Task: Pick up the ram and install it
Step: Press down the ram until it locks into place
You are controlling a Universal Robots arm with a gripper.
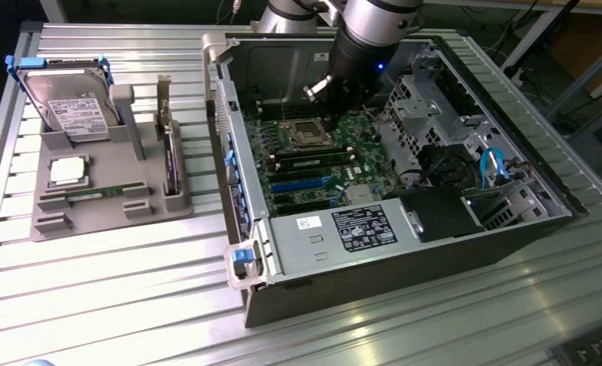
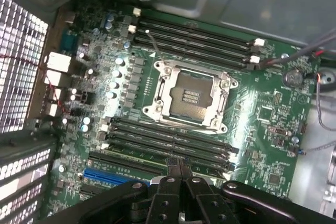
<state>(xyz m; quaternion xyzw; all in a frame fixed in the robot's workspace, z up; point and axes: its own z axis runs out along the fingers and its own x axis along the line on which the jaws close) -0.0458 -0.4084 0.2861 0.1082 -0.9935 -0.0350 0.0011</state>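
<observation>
Ext. cam sits high, off the arm, looking down at an angle over table (image 1: 97, 290) and open PC case (image 1: 403, 252), mid-distance. Wrist cam looks straight down, close in. Both share the motherboard (image 1: 327, 164) (image 2: 262, 129) w/ CPU socket (image 1: 306, 136) (image 2: 191, 95).

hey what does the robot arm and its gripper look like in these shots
The arm is a round silver-grey tube that turns into a black wrist section with a small blue light. In the wrist view the gripper is matte black, with jointed links, round bolt heads and two slim fingers.
</observation>
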